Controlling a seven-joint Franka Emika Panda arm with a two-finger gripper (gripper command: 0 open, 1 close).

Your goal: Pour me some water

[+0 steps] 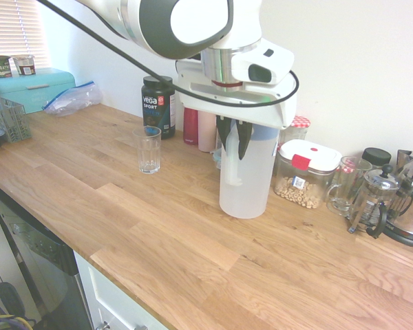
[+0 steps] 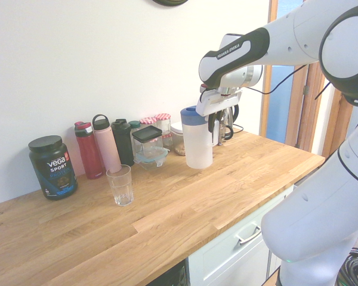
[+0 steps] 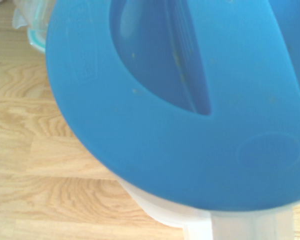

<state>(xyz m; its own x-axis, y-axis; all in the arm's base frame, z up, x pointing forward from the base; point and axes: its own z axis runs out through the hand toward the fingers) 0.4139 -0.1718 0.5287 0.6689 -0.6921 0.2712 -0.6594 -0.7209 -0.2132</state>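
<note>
Beneath the wrist of the arm, the pitcher (image 2: 198,143) is held upright just above the counter (image 1: 165,227), its blue lid (image 3: 155,155) on. The fingers (image 1: 245,141) are closed on the pitcher's handle (image 1: 234,172), pointing down beside its upper body, so the body lies just beside them and its base well below their tips. The clear drinking glass (image 1: 149,151) stands upright, apart from the pitcher, on the side away from the clear container of nuts (image 1: 299,187). That container, with its white lid, is just beside the pitcher; past it, farther from the pitcher, come a glass mug (image 1: 345,187) and a French press (image 1: 376,199). The black Vega tub (image 2: 52,170), red bottle (image 2: 89,152) and pink bottle (image 2: 107,146) stand on the glass's side of the pitcher, nearer the wall.
</note>
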